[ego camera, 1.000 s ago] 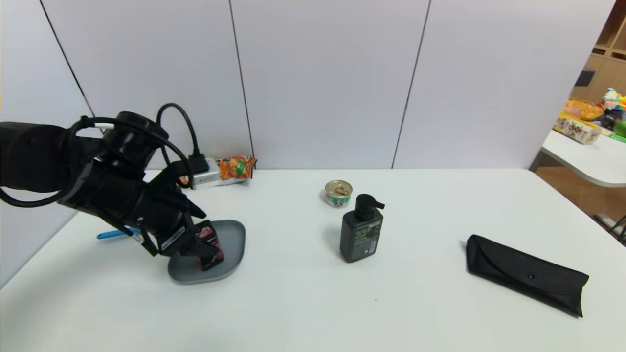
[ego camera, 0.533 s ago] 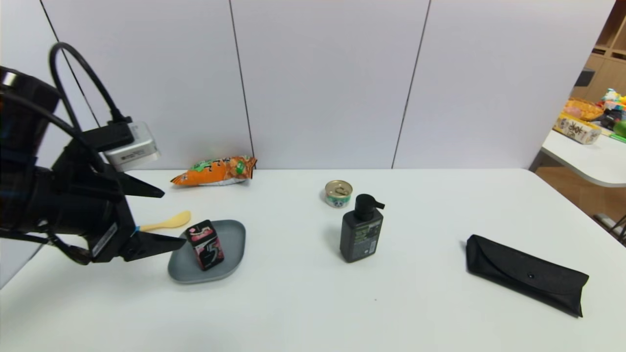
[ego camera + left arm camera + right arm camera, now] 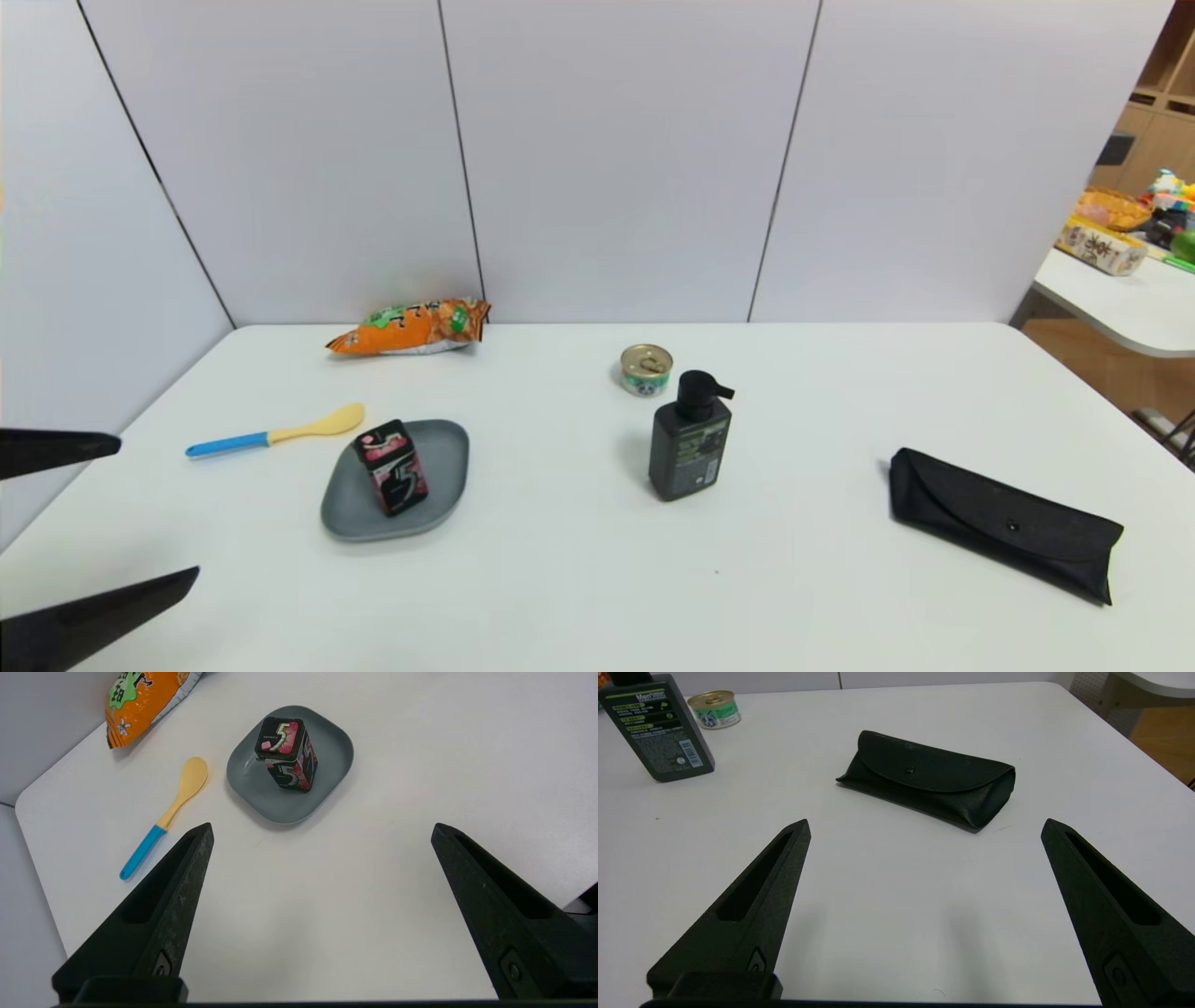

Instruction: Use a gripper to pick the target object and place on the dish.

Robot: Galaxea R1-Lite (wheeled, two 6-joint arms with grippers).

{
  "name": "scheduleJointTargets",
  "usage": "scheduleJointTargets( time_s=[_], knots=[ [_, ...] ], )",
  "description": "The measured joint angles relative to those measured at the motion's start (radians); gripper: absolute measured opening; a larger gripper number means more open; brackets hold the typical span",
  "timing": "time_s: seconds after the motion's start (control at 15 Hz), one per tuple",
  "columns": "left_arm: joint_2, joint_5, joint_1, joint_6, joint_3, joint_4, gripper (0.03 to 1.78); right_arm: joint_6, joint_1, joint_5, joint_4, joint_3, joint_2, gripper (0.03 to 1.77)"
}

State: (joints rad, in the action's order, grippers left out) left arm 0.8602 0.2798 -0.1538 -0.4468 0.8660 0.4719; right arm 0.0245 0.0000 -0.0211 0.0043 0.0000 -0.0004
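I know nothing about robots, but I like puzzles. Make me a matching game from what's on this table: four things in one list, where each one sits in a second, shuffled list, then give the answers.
Things
1. small black box
2. spoon
3. round tin can
4. black soft case

Places
A. just behind the black pump bottle
B. standing on the grey-blue dish
C. alone on the robot's right side of the table
D. flat on the table to the left of the dish

Pairs: 1-B, 2-D, 3-A, 4-C
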Motion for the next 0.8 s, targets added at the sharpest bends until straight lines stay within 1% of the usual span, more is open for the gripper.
scheduleJointTargets(
  time_s=[0.13, 0.27, 0.4, 0.6, 0.8],
  knots=[
    [-0.12, -0.007, 0.012, 0.05, -0.079, -0.016, 1.67, 0.0, 0.0, 0.0, 0.0, 0.0, 0.0, 1.71],
    [-0.237, -0.009, 0.047, 0.083, -0.16, -0.043, 1.68, 0.0, 0.0, 0.0, 0.0, 0.0, 0.0, 1.71],
    [-0.341, -0.009, 0.079, 0.111, -0.241, -0.094, 1.69, 0.0, 0.0, 0.0, 0.001, 0.0, 0.0, 1.71],
    [-0.453, -0.008, 0.135, 0.15, -0.368, -0.223, 1.69, 0.0, 0.0, 0.0, 0.0, 0.0, 0.0, 1.71],
    [-0.541, -0.008, 0.168, 0.225, -0.501, -0.37, 1.69, 0.0, 0.0, 0.0, 0.0, 0.0, 0.0, 1.71]
  ],
)
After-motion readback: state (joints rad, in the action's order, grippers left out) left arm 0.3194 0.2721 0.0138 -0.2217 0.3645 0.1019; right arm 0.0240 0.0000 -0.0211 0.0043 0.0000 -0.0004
